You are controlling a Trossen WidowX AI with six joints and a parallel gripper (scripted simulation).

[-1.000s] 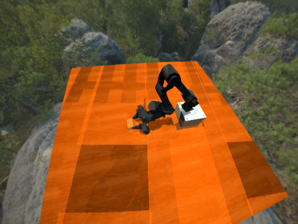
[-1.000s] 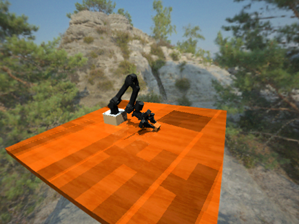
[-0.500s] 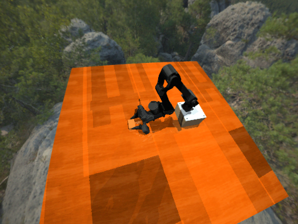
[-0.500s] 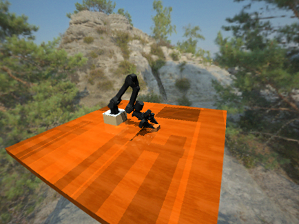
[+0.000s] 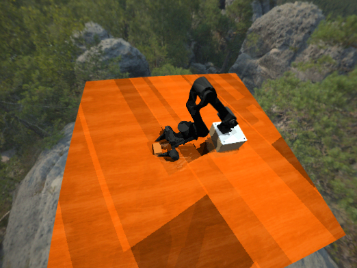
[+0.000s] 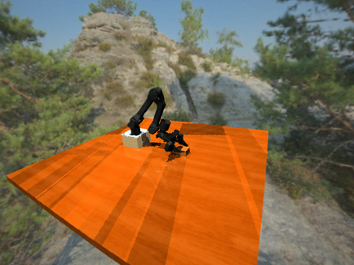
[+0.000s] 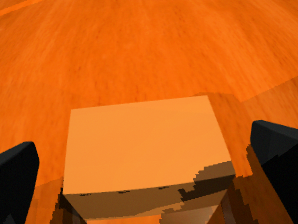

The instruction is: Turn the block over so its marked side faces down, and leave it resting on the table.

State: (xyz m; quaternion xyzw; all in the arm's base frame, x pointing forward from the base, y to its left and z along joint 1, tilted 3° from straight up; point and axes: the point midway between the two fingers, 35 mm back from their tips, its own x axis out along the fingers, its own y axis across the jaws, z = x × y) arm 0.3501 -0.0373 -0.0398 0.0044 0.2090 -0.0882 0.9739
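Up close in the wrist view, the block point(image 7: 143, 149) lies flat on the table point(image 7: 153, 36) between the black fingers — a gap either side, which the top view hides. The gripper point(image 5: 163, 146) is spread wide and holds nothing. Glossy orange wood grain stretches back; in the other views the white base point(image 5: 228, 137) sits behind the hand, rocks beyond.

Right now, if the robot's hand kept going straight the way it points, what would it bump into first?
The orange block. It sits on the table straight ahead, between the open hand's two fingers, which aren't touching it. How near the palm is, I can't tell.
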